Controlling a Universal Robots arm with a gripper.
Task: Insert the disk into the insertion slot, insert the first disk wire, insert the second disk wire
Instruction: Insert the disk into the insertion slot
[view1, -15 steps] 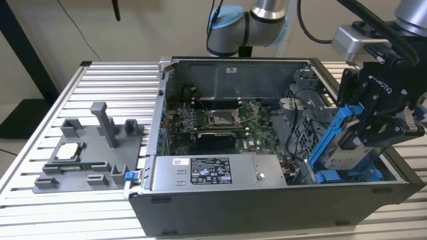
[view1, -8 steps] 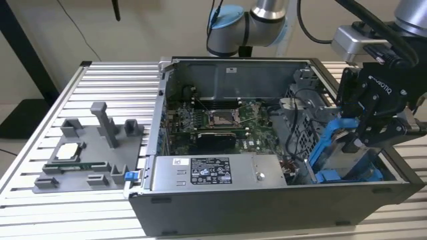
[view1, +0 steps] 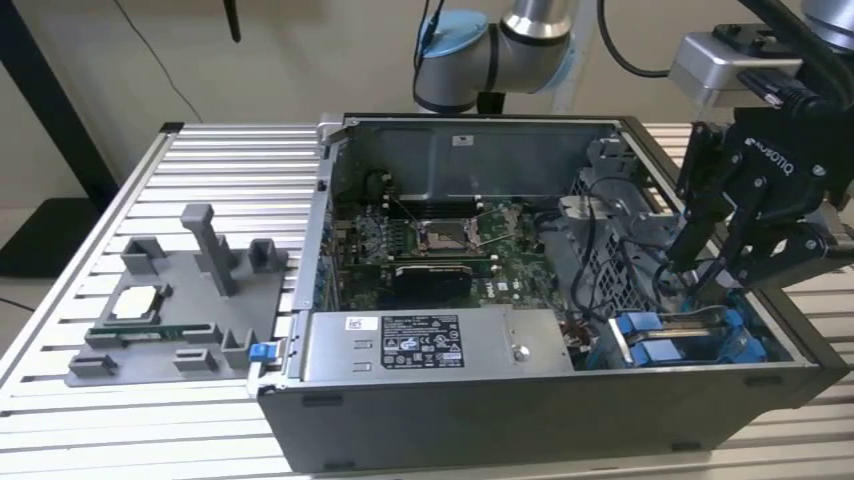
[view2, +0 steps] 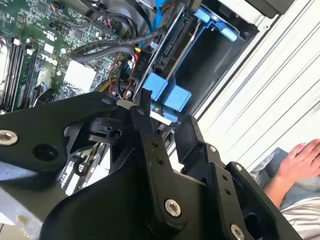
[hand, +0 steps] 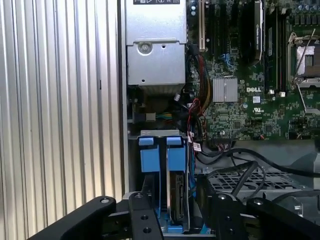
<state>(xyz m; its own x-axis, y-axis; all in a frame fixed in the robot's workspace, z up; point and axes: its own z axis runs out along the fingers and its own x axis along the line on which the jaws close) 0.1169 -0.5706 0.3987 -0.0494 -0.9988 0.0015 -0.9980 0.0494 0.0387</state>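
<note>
the tool (view2: 166, 114) hung spread astride the disk (hand: 176, 192), which stood edge-on in the insertion slot (hand: 158, 132) at the computer case's (view1: 534, 410) corner; it probably needed a square push, clear of the black cables (hand: 235, 170).

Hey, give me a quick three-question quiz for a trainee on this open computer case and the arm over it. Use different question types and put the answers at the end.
1. True or false: the gripper hangs over the grey fixture tray.
2. What lies on that tray, at the exterior view's left? A) a processor chip and a memory stick; B) a screwdriver; C) a fan.
3. Fill in: the drive carriers below the gripper are ____.

Key: 1 false, it is above the drive carriers inside the computer case; 2 A; 3 blue.
</note>
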